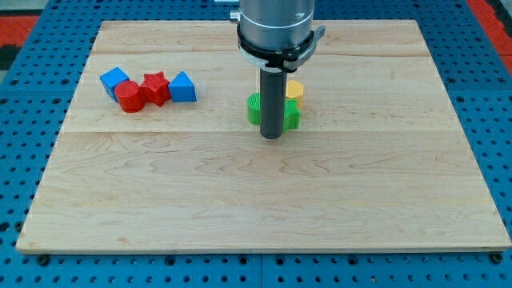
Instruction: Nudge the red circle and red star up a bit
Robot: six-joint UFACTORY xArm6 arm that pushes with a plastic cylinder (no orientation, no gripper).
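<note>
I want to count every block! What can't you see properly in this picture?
- Green blocks: camera view, my rod covers their middle, so number and shape are unclear.
- Yellow block: rod hides its left part; shape unclear.
- Arm above the collar: cut off by the view's top.

Red circle (128, 97), red star (156, 88); blue blocks; green, yellow blocks; pale wood board (264, 200).

text: none readable | labels: none | brands: none | numbers: 0 legible | signs: none | surfaces checked: wooden board (264, 200), coloured blocks, arm housing (277, 20)
</note>
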